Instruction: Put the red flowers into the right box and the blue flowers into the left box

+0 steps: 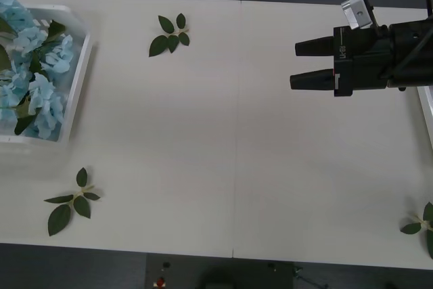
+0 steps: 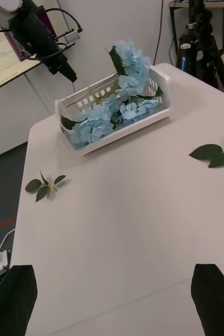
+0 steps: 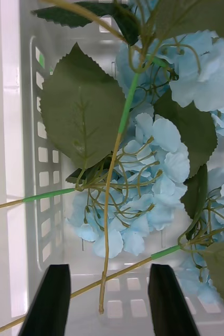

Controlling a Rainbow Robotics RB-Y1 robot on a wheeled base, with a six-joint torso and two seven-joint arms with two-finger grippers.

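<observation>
Several blue flowers (image 1: 35, 79) lie piled in the left box (image 1: 76, 82) at the table's far left; the same flowers (image 2: 109, 113) and box (image 2: 163, 89) are seen from the right wrist. In the left wrist view my left gripper (image 3: 107, 270) hovers open just above the blue flowers (image 3: 159, 152), and a loose stem (image 3: 104, 283) lies below the gap. My right gripper (image 1: 293, 65) hangs open and empty over the table's right half, fingers pointing left. A narrow edge of the right box (image 1: 426, 109) shows at far right. The red flowers are out of view.
Loose green leaf sprigs lie on the table: one at the back middle (image 1: 169, 34), one at the front left (image 1: 71, 201), one at the front right corner (image 1: 423, 225). My left arm (image 2: 41, 39) hangs over the left box.
</observation>
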